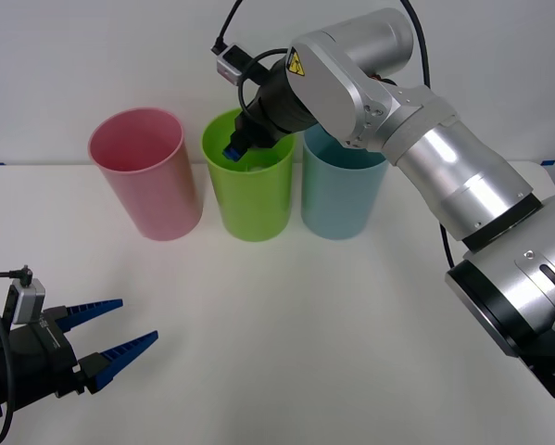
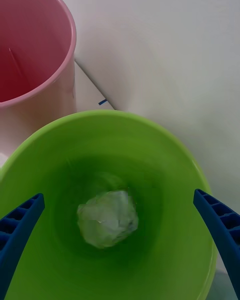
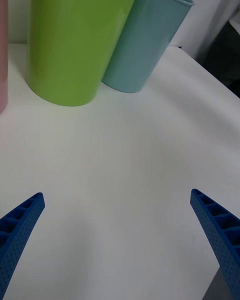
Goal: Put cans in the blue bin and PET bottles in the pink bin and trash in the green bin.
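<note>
At top centre of the front view, the right gripper [image 1: 233, 148] dips into the mouth of the green bin [image 1: 249, 199], fingers [image 2: 20, 225] spread apart and empty. The trash [image 2: 107, 218] is still falling into that bin. The pink bin [image 1: 147, 176] stands left of it, the blue bin [image 1: 340, 195] right. The left gripper [image 1: 115, 329] hovers over the counter [image 1: 305, 324] at lower left, fingers apart.
</note>
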